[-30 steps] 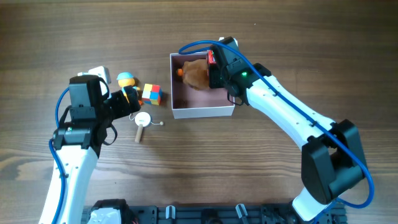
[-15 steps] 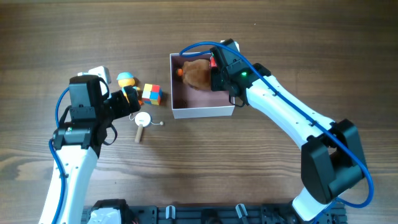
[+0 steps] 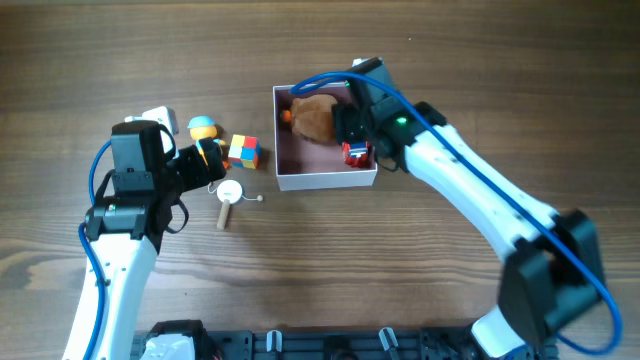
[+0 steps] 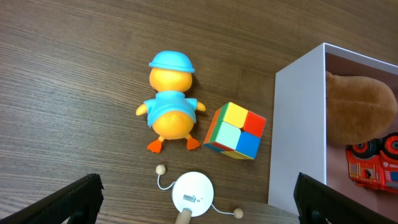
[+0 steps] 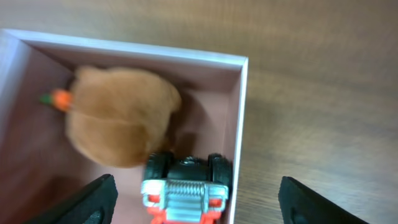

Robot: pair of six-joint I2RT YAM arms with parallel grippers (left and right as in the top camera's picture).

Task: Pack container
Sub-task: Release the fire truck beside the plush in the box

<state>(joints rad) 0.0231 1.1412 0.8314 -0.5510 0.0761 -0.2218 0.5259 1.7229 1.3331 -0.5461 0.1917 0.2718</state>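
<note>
Loose on the table left of the container (image 3: 325, 180): duck toy (image 4: 169, 99), colour cube (image 4: 235, 130) just beside it, white disc toy (image 4: 193, 196) nearer my left gripper (image 4: 199, 204), fingers spread wide. Container mid-table holds brown plush (image 5: 118, 124) and red truck (image 5: 185, 186), touching. My right gripper (image 5: 196, 202) hangs over the truck, fingers wide apart, not gripping it

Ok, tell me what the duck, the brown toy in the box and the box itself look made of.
Duck: likely hard plastic or vinyl, smooth with a slight sheen and solid colours.
Brown toy: plush fabric, going by its fuzzy, matte outline and soft rounded shape.
Container: probably cardboard, with thin, flat, matte white walls, crisp edges and a pink inside.
</note>
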